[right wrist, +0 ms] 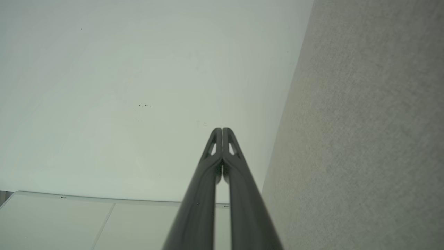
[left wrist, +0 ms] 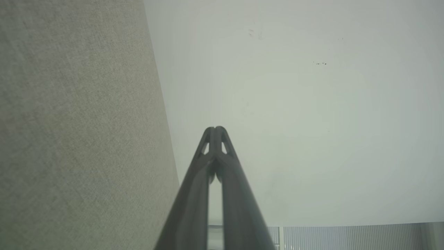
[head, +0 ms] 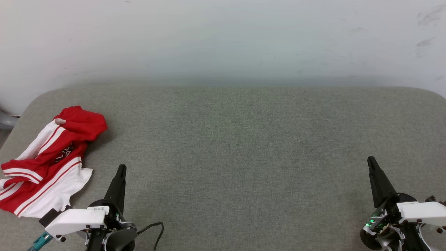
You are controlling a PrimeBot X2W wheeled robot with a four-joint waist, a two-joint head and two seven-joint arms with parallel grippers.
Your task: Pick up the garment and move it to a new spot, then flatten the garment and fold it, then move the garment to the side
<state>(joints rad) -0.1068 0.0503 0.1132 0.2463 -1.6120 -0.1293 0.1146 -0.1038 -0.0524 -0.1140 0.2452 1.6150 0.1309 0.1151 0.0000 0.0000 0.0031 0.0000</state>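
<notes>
Nearest the lens, low in the head view, the left hand (head: 121, 167), two long dark fingers on a white wrist housing, is at lower left, and the matching right hand (head: 370, 159) is at lower right. Both point up the frame toward the wall. Each hand is fully closed, fingertips pressed together, and grips nothing. The left wrist view shows the left hand (left wrist: 215, 129) tip-to-tip in free air, and the right wrist view shows the same of the right hand (right wrist: 222, 130).

Beneath them lies the broad grey fabric-covered surface (head: 244, 146) with rounded far corners, backed by a pale scuffed wall (head: 223, 38).

Crumpled on the left edge of the surface is the red jersey garment (head: 48, 164) with white short sleeves and red-white striped trim. Its long axis runs diagonally. A bunched red end points away toward the wall, and a white striped end points toward the robot's near left. Black white-outlined lettering (head: 64, 153) shows partly in a fold. The left hand's fingers stand just beside the garment, apart from it; the right hand is well apart.

A thin black cable (head: 156, 230) loops by the left wrist.
</notes>
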